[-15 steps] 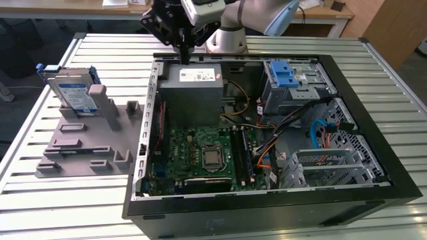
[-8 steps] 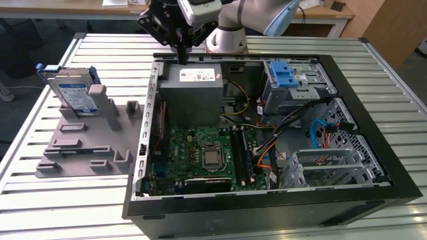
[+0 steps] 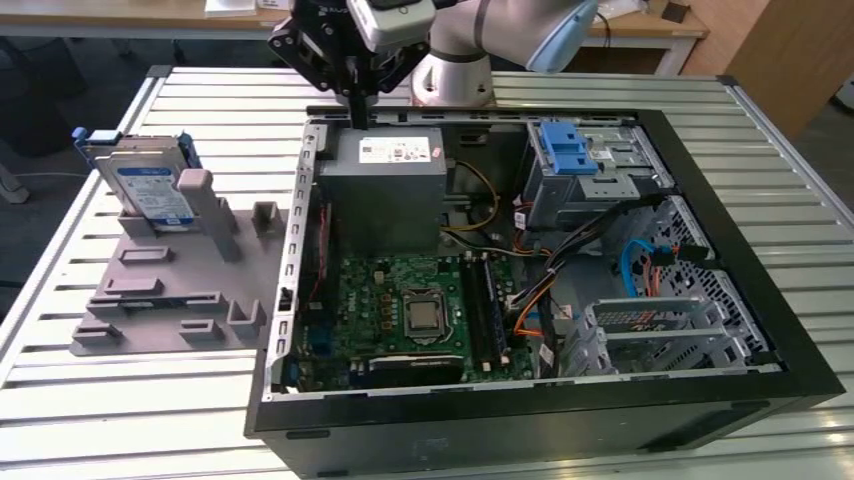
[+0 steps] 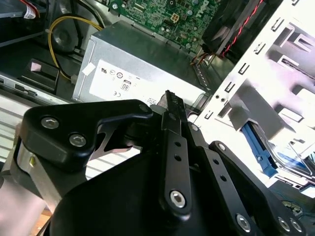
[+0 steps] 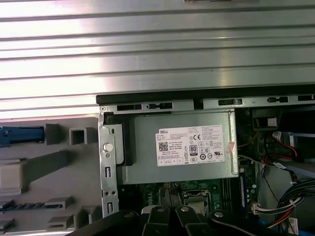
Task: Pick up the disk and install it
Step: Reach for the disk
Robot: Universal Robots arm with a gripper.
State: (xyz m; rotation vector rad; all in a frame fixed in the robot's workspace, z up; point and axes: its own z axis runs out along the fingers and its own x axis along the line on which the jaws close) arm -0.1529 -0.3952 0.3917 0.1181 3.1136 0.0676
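Exterior view: the claw (image 3: 360, 118) hangs closed and empty. Its black fingers are pressed into one thin stalk over the back edge of the grey power supply (image 3: 387, 190), between ten and eleven o'clock of the open computer case (image 3: 534, 425). In the second wrist view the claw (image 4: 170, 98) shows that pinched tip, with the power supply (image 4: 142, 64) just beyond it.

Inside the case, the green motherboard (image 3: 400, 300) lies toward six o'clock of the power supply. The silver drive cage (image 3: 594, 160) with its blue latch lies toward three o'clock.

The disk (image 3: 147, 190) is well apart from the claw, toward eight o'clock. It stands upright in a grey fixture (image 3: 160, 290) outside the case.

Case and fixture rest on a table (image 3: 80, 400) of ribbed aluminium slats. Behind it, at twelve o'clock, runs a wooden desk (image 3: 160, 22), and at one o'clock stands a wooden cabinet (image 3: 781, 50).
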